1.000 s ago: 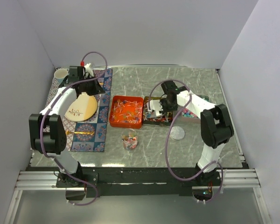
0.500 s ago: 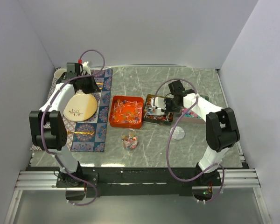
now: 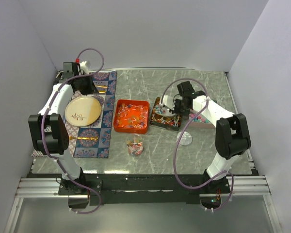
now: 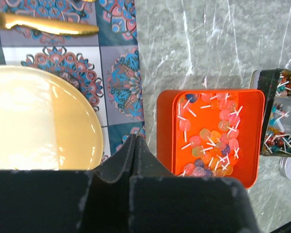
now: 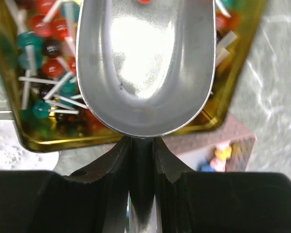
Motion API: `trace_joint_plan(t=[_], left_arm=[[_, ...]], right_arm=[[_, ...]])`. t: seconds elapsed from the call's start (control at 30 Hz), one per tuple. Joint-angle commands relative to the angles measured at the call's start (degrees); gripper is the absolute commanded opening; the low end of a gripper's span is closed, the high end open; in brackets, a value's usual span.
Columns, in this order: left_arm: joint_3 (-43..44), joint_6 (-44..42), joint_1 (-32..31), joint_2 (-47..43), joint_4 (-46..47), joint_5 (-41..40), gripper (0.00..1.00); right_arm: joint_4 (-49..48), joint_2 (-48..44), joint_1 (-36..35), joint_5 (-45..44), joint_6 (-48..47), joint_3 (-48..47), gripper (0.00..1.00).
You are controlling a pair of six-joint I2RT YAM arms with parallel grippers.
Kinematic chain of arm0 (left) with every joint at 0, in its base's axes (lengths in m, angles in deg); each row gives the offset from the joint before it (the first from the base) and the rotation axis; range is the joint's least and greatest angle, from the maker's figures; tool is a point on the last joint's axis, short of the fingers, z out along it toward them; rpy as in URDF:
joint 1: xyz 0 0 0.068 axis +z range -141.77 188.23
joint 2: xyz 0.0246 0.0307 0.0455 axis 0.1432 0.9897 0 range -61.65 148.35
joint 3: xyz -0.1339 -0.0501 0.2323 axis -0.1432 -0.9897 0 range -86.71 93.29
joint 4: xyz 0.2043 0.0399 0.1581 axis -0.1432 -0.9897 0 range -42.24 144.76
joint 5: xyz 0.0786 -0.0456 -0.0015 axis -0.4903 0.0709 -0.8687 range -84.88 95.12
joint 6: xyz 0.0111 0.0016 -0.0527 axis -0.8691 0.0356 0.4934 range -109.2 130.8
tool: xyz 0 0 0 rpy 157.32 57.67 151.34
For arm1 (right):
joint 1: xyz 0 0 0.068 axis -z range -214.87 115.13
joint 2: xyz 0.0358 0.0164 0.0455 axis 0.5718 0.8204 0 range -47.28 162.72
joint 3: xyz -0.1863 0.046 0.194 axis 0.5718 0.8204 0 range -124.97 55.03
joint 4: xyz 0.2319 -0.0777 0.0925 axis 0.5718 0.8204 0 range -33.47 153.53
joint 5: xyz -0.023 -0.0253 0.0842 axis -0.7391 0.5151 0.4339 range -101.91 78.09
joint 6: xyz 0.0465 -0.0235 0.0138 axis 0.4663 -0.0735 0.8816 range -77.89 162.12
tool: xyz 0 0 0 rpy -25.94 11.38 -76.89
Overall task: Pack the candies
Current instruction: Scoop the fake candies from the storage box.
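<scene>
The right gripper (image 5: 141,145) is clamping a nearly empty scoop (image 5: 145,63) over the gold tin (image 5: 53,141); the left gripper (image 4: 136,145) is hanging pinched closed, holding nothing; candies (image 4: 204,134) are mostly lying in the orange tray (image 4: 164,145) and the gold tin, so packing is seemingly barely beginning.

Non-task items on the marble worktop (image 3: 150,87).
Patterned placemat (image 3: 104,131) at 9 o'clock carries a cream plate (image 3: 81,110) and gold knife (image 4: 43,25). Orange tray (image 3: 131,130) at centre; dark tin (image 3: 161,127) just beside it at 3 o'clock, metal scoop (image 5: 145,63) above the tin. Round lid (image 3: 184,139) at the tin's 5 o'clock.
</scene>
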Motion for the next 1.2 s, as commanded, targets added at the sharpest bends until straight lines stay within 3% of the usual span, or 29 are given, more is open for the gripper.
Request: trace_joint_plan(t=[0.0,0.17,0.43,0.67,0.97,1.1,1.13,1.17], left_arm=[[2.7,-1.9,0.0,0.0,0.1,-0.3,0.01],[2.9,-1.8,0.1,0.6,0.5,-0.5,0.01],[3.8,-2.4,0.2,1.0,0.4,-0.4,0.01],[5.5,-2.5,0.5,1.3,0.4,-0.6,0.01],[6.8,-0.3,1.2,-1.7,-0.6,1.8,0.01],[4.3,2.0,1.5,-4.4,-0.6,2.6,0.02],[3.7,2.4,1.5,-5.6,-0.1,2.8,0.07],[3.0,3.1,1.6,-6.3,0.2,3.3,0.21]], right_arm=[[3.3,1.0,-0.2,-4.6,8.8,-6.5,0.00],[-6.8,-4.3,-0.2,-1.7,5.2,4.8,0.00],[-13.5,-8.5,1.2,2.4,7.1,12.5,0.00],[-17.6,-14.9,1.8,5.2,10.8,13.7,0.00],[1.1,-26.2,-3.1,-1.6,4.5,2.5,0.00],[7.5,-30.3,-14.9,-7.7,1.8,0.5,0.00],[8.4,-30.7,-17.2,-10.3,1.5,-0.3,0.00],[9.9,-30.7,-19.8,-11.9,1.2,-0.6,0.00]])
